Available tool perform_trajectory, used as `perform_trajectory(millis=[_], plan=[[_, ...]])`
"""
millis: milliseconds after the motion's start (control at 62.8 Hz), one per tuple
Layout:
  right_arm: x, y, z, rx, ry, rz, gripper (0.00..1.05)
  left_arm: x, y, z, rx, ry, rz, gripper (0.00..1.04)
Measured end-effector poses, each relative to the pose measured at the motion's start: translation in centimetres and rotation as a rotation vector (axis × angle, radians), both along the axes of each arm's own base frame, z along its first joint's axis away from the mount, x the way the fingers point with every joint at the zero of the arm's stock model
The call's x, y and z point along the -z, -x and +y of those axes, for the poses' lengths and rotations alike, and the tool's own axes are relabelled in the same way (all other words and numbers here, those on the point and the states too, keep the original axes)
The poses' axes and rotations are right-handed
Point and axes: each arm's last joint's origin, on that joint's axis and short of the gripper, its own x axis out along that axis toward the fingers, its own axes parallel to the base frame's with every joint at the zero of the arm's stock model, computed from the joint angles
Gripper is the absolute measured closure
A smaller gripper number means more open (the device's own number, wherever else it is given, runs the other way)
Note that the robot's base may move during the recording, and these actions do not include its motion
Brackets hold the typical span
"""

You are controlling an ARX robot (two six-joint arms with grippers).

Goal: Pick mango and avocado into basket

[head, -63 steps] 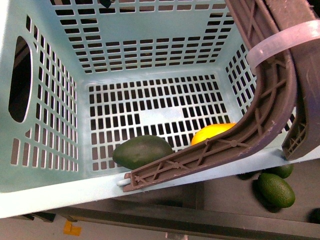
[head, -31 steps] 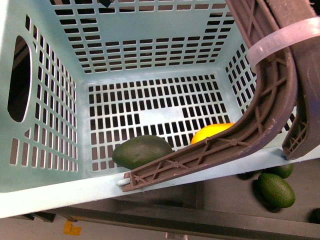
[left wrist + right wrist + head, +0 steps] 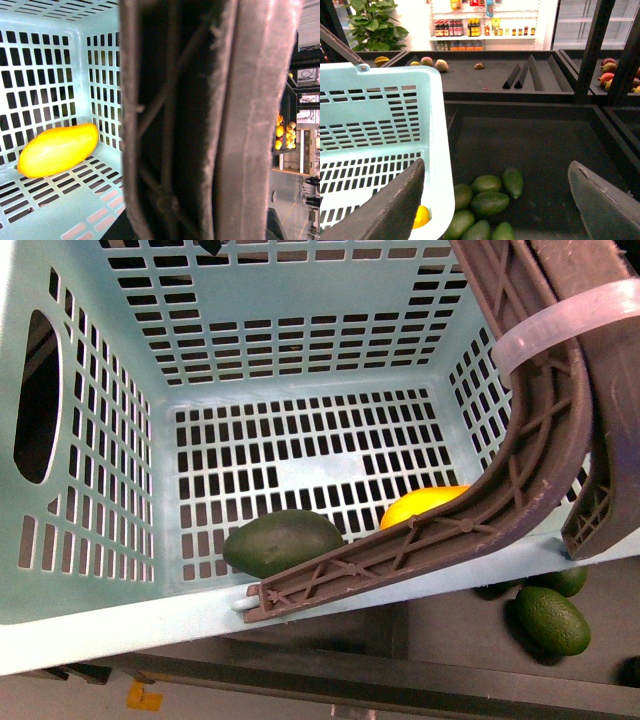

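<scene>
Both fruits already lie in the basket [image 3: 90, 625], so judge the task as good as finished; the avocado [image 3: 283, 542] rests on the slotted floor against the basket's near wall, and the mango [image 3: 420, 506] lies just beside it on the same floor, partly hidden in the front view behind the brown handle [image 3: 520, 490]; the two look close but you cannot tell whether they touch.

Your right gripper [image 3: 495, 200] is spread wide and holds nothing; it hangs outside the basket, just past its wall, over the loose avocados [image 3: 487, 205] in the dark bin [image 3: 545, 145] beside the basket; keep it wide and draw it away from the basket wall without brushing the rim.

The left wrist view is filled by the handle at close range, with the mango beyond it on the basket floor; the tips of the left gripper's fingers show at the bottom edge, on either side of the handle; move that arm slowly, since the handle is very near.
</scene>
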Motion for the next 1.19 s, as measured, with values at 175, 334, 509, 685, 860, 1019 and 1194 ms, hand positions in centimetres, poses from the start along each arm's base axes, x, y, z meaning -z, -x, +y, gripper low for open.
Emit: perform_trajectory(millis=[175,334,509,685,860,1019,1194], plan=[[0.0,0.0,0.0,0.000,0.000,0.000,0.09,0.0,0.0,0.0,0.000,0.000,0.000,0.91],[0.0,0.0,0.0,0.000,0.000,0.000,0.09,0.1,-0.2,-0.3,-0.159,0.040,-0.059,0.91],[0.0,0.0,0.0,0.002,0.000,0.000,0.09,-0.2,-2.7,-0.7,-0.456,0.147,-0.112,0.91],[0.0,0.0,0.0,0.000,0.000,0.000,0.09,0.7,-6.5,0.1,-0.502,0.176,-0.075,0.91],[0.0,0.0,0.0,0.001,0.000,0.000,0.09,3.5,-9.8,1.5,-0.579,0.156,0.019,0.91],[0.0,0.0,0.0,0.001,0.000,0.000,0.09,7.0,-14.7,4.4,-0.762,0.116,0.107,0.91],[0.0,0.0,0.0,0.001,0.000,0.000,0.09,8.6,-18.3,6.8,-0.900,0.097,0.116,0.91]])
